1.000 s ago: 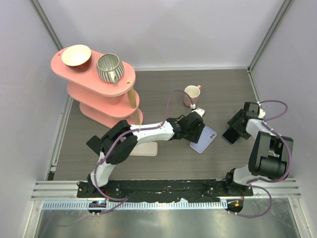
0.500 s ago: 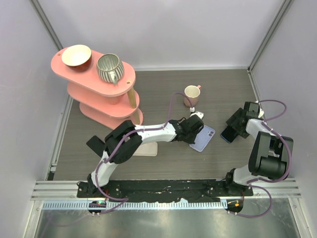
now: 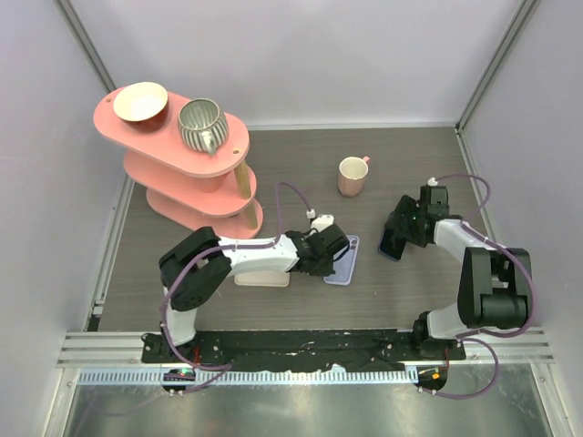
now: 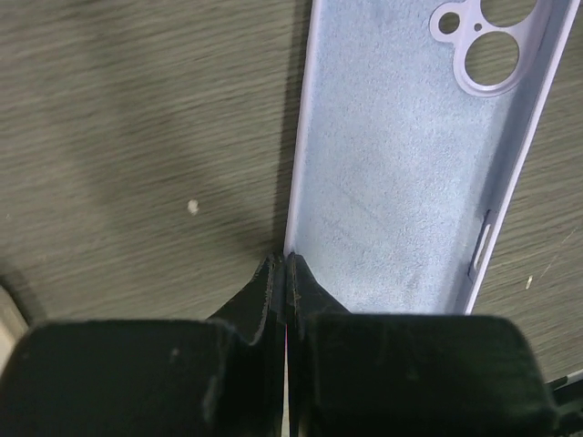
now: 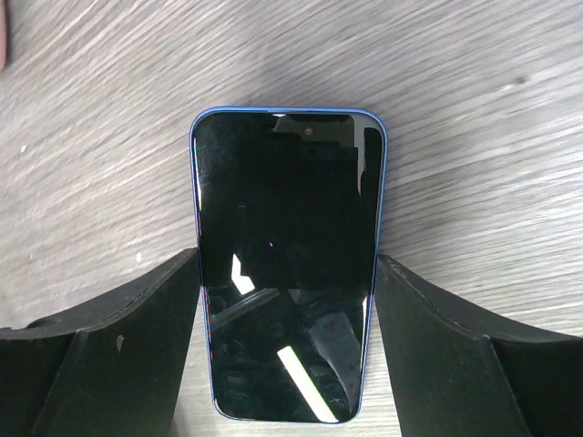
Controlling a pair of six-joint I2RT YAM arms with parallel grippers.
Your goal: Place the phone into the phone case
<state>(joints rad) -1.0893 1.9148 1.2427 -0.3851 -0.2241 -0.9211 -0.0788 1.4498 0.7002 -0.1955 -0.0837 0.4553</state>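
Table: the dark wood-grain table (image 3: 419, 164) carried both task things, side by side near its middle.
Right arm: the black and white right arm (image 3: 465, 241) reached in from 4 o'clock; it was the arm nearer to the phone.
Left arm: the white left arm (image 3: 260, 255) lay low, reaching from 9 o'clock toward the case.
Case: the lilac silicone phone case (image 4: 392, 182) lay flat with the open side up. In the top view its long axis ran about from 1 to 7 o'clock. In the left wrist view the camera cut-out was at the end far from the pincer.
Phone: the blue-rimmed phone with a black screen (image 5: 287, 218) was screen up, near the case but apart from it, between 2 and 3 o'clock from it in the top view. Its long axis also ran about 1 to 7 o'clock, so nearly parallel to the case.
Right pincer: the right gripper (image 5: 287, 273) stood one finger on each long edge of the phone, clamping it across the width.
Left pincer: the left gripper (image 4: 284, 273) was pinched narrow on the long side wall of the case, near one end.
Coming move: I judge that the phone had to travel toward 8 o'clock and come down over the open case, while the left pincer steadied it.
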